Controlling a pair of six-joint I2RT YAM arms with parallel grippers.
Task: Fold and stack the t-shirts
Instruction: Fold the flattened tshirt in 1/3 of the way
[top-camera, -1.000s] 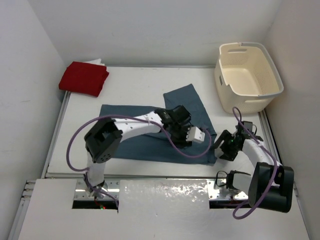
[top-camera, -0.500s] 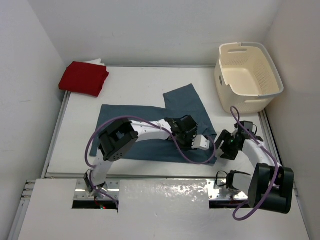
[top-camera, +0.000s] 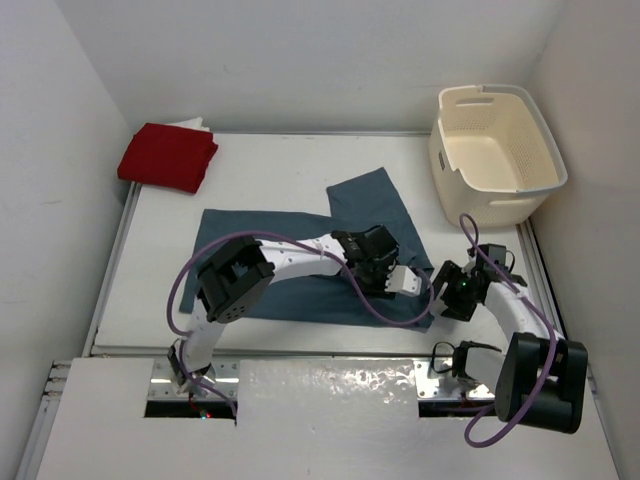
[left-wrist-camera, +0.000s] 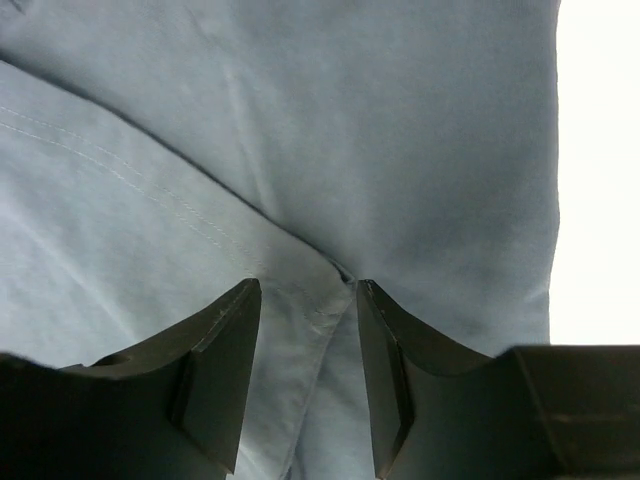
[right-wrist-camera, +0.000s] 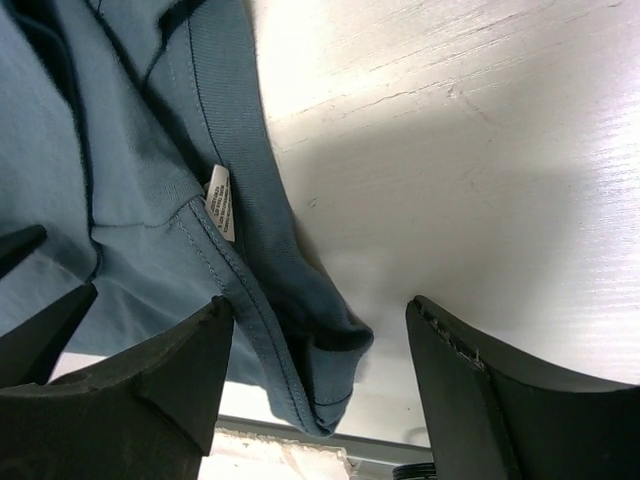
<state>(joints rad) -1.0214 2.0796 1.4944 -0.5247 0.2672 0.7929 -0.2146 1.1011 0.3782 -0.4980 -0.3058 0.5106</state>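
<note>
1. A blue-grey shirt (top-camera: 372, 205) lies spread flat at the middle of the desk (top-camera: 270, 170). Its long axis runs left to right, and one sleeve angles toward the far side.
2. The shirt's right end, with the collar and its white label (right-wrist-camera: 220, 203), faces the right jaws. The near-right corner of the cloth sits directly beneath their gap.
3. The right jaws stand wide apart over that corner and grip nothing. Bare desk shows beneath one side.
4. The left arm (top-camera: 290, 255) reaches across the shirt. The left jaws are about half parted, straddling a stitched crease just inside the right edge, and no cloth appears pinched between them.
5. Both sets of jaws work the same right end. The left jaws are over the cloth proper and the right jaws are at its border, so the likely next grasp is there.
6. Three shirts are in view: the blue-grey one, a folded red shirt (top-camera: 167, 155) at the far-left corner, and a sliver of white shirt (top-camera: 192, 123) behind it.
7. One cream basket (top-camera: 470, 208) stands at the far right, well apart from the shirts.
</note>
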